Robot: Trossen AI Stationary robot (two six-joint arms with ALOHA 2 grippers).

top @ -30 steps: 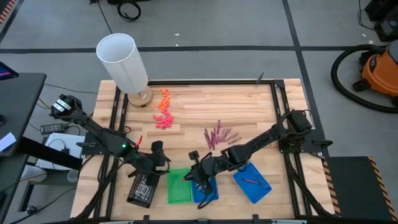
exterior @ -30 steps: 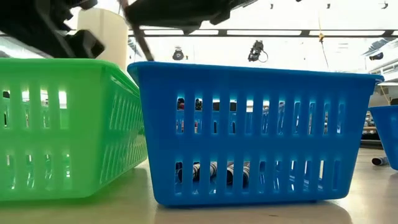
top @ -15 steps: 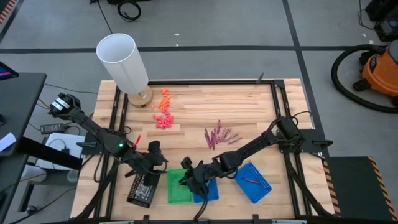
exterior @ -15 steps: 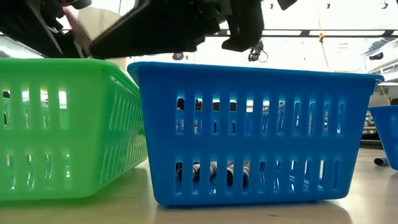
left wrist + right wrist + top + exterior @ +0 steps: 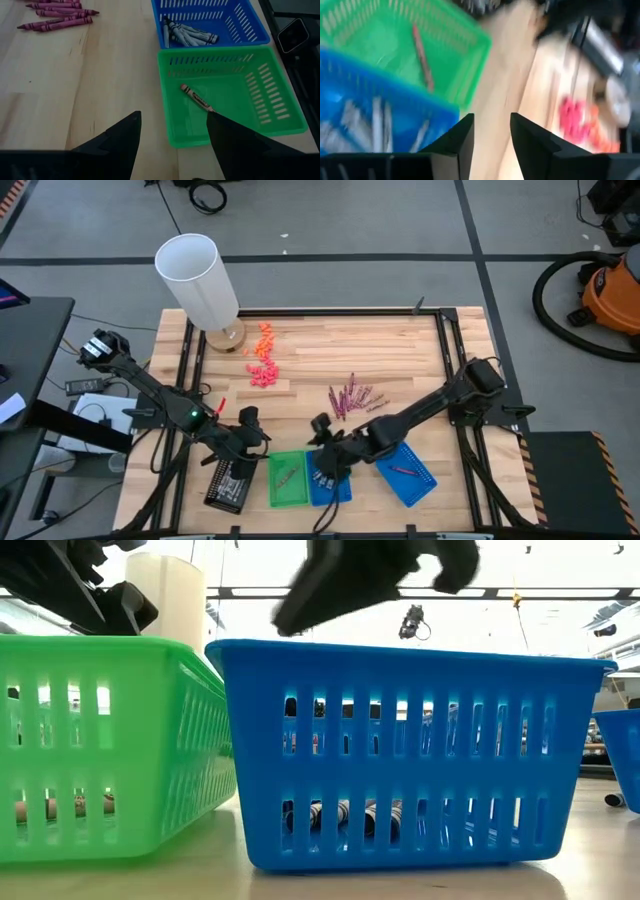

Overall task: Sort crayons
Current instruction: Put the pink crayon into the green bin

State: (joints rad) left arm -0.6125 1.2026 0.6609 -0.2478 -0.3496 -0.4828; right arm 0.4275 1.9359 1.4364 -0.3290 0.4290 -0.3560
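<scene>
Wooden table (image 5: 400,350) holds your loose crayons (image 5: 350,395) mid-board, awaiting sorting. One crayon (image 5: 196,97) lies in the green tray (image 5: 280,100); your right gripper (image 5: 322,460), fingers parted and empty, hovers nearby. Left gripper (image 5: 252,442) waits partly open.

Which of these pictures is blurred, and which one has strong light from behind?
Right wrist view: motion blur smears the green slotted plastic basket and the crayon inside. Low view: bright ceiling light behind turns the right hand into a dark silhouette. Left wrist view: sharp, evenly lit.
</scene>
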